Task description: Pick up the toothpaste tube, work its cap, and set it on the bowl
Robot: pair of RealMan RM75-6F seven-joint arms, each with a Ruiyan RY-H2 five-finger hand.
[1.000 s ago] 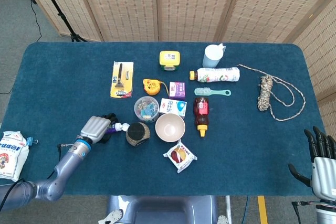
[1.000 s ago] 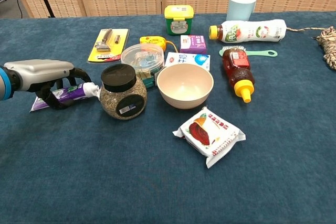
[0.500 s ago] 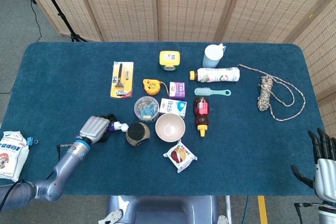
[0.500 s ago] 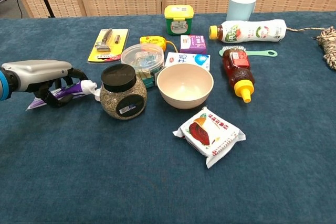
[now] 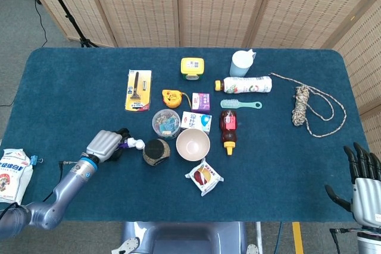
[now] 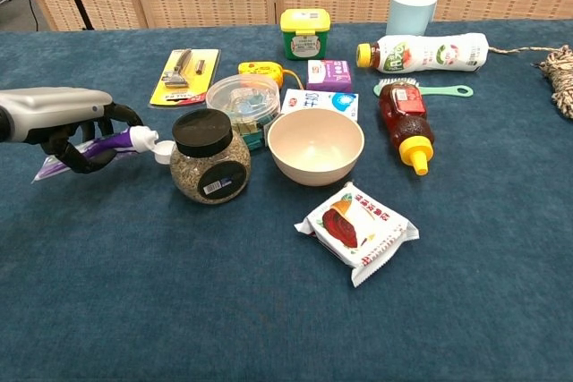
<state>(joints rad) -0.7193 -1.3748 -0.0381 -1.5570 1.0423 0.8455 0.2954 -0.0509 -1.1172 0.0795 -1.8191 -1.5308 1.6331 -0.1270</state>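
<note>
A purple-and-white toothpaste tube (image 6: 112,144) with a white cap (image 6: 164,151) is held by my left hand (image 6: 67,115), fingers curled around it; it hangs just above the cloth, cap toward the jar. From the head camera the left hand (image 5: 106,145) covers most of the tube (image 5: 132,143). The cream bowl (image 6: 315,145) stands upright right of the jar, also visible as the bowl (image 5: 193,144). My right hand (image 5: 363,181) hovers off the table's right front corner, fingers spread, holding nothing.
A black-lidded jar (image 6: 209,157) sits between tube and bowl. A snack packet (image 6: 356,229) lies in front of the bowl. Behind: plastic tub (image 6: 243,100), razor pack (image 6: 184,75), honey bottle (image 6: 405,124), brush (image 6: 421,89), drink bottle (image 6: 425,52), cup (image 6: 410,10), rope (image 5: 306,104).
My left hand has lifted the toothpaste tube slightly and drawn it left. The right hand stayed at the same height and barely moved.
</note>
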